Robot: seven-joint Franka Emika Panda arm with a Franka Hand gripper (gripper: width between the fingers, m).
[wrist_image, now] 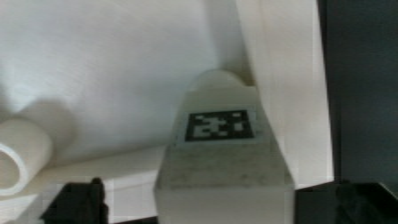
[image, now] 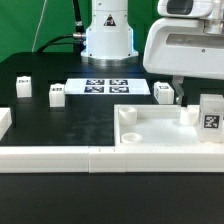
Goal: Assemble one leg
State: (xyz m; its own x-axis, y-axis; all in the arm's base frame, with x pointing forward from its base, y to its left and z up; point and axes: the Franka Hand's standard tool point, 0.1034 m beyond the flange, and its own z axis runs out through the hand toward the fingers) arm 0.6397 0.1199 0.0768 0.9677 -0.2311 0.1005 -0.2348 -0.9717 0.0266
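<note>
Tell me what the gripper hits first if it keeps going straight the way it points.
Most likely the leg, which stands centred between the gripper fingertips in the wrist view, over the white tray. Depth is unclear, so contact may already exist.

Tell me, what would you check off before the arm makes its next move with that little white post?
1. The leg lies between the fingers: ok, it is centred in the wrist view.
2. The gripper is clamped on the leg: not ok, gaps show on both sides, so it is open.
3. The leg's tag is visible: ok, it faces the wrist camera.
4. Which hole of the tray the leg is meant for: cannot tell.
5. The spare legs are out of the way: ok, they stand apart at the exterior view's left.
</note>
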